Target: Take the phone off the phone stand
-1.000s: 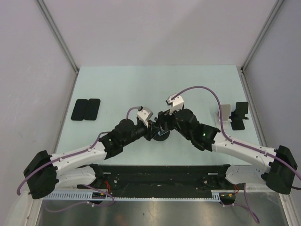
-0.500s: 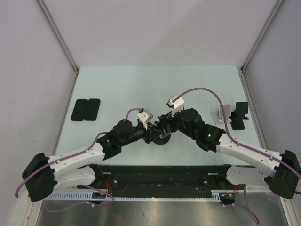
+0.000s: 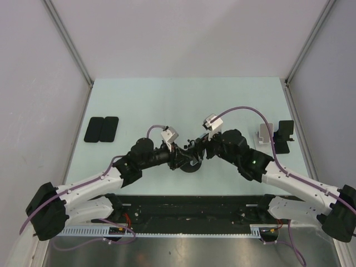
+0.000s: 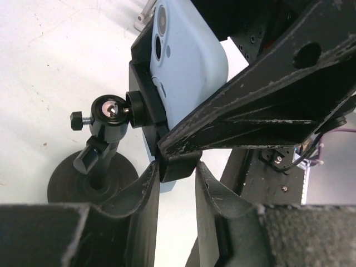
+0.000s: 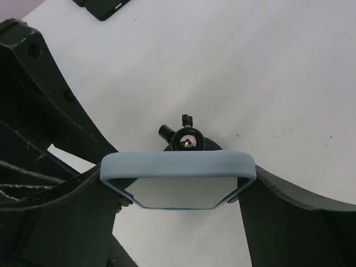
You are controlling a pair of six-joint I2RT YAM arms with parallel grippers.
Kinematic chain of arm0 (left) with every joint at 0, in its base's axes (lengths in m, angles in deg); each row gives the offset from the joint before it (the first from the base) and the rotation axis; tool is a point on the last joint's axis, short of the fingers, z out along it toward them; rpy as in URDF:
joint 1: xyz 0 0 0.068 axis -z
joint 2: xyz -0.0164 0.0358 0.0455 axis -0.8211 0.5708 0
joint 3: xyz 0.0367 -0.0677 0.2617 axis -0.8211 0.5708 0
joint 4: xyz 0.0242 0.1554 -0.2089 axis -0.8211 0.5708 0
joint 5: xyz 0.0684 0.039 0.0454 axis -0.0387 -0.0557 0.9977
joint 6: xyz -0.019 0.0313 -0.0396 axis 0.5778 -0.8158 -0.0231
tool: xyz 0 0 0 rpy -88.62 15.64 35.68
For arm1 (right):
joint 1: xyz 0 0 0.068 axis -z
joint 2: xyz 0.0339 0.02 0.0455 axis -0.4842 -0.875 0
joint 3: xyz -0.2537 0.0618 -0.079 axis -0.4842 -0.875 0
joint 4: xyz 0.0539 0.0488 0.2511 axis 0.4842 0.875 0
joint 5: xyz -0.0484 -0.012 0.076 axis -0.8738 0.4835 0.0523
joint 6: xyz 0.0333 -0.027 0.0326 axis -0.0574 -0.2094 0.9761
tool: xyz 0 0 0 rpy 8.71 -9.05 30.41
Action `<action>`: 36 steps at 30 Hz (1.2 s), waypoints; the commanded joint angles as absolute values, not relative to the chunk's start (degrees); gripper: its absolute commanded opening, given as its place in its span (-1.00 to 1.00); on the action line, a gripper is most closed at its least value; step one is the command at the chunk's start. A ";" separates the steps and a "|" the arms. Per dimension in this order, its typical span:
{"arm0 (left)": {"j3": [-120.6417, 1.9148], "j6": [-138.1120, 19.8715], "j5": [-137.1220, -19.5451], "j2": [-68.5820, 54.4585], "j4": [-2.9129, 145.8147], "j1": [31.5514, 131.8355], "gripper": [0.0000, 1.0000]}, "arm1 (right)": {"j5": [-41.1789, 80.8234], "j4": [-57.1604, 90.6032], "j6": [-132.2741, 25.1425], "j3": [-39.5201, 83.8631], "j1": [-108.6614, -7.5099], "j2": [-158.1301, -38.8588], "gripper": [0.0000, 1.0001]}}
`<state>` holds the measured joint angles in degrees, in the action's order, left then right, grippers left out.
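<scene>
Phone (image 5: 177, 161), pale blue case: rests back-first against the cradle of the phone stand (image 4: 108, 114), near the middle of the table (image 3: 167, 100).
Phone stand, black, round base, ball joint: stands on the table.
Right claw (image 5: 178, 188): closed on the phone, one finger pressing each side edge.
Left claw (image 4: 177, 169): clamped on the cradle's side jaw, at the phone's edge.
Two dark flat pads (image 3: 102, 129): lie side by side near the left edge.
Small holders (image 3: 266, 133), white and black: stand near the right edge.
</scene>
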<state>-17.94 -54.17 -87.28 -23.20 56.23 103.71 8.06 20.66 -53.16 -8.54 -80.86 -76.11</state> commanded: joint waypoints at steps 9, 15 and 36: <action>-18.31 -51.27 -76.67 -25.60 57.21 94.56 -0.56 | 12.28 22.63 -55.73 -9.96 -80.55 -71.11 -1.00; -16.73 -58.39 -71.57 -31.39 57.12 103.97 0.31 | 0.94 19.65 -52.12 -9.87 -83.18 -72.34 -1.00; -18.04 -61.83 -64.01 -23.24 49.83 113.47 0.74 | -11.28 16.92 -42.10 -9.87 -87.32 -75.33 -1.00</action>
<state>-13.96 -60.70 -65.23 -26.24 54.68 112.73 -7.63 20.49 -44.72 -10.28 -86.74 -75.13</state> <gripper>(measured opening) 0.877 0.798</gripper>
